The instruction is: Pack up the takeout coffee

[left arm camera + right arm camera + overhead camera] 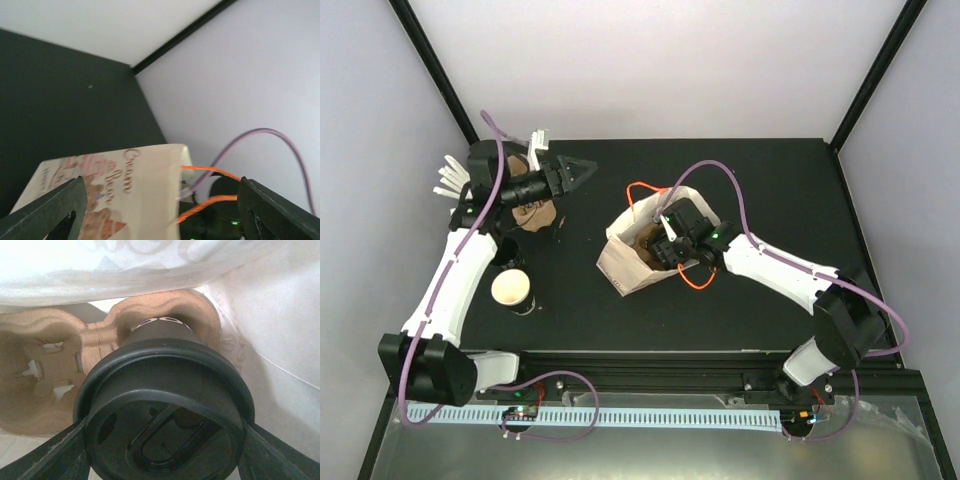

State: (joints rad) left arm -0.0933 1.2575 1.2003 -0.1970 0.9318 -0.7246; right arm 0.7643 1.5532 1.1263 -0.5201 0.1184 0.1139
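Observation:
A takeout coffee cup (165, 390), black with a round black lid, stands in a brown pulp carrier (45, 370) inside the white paper bag (625, 255). My right gripper (667, 247) reaches into the bag, and its fingers (50, 460) press on both sides of the lid. A second black cup (513, 290), lidless and tan inside, stands at the front left beside my left arm. My left gripper (582, 172) is open and empty at the back left, pointing at the bag (115, 190), which lies a short way ahead of its fingers (55, 210).
Another brown pulp carrier (530, 212) lies under my left wrist. White stirrer sticks (450, 180) stick out at the far left. The bag's orange handles (692, 275) hang over its sides. Black frame posts stand at the back corners.

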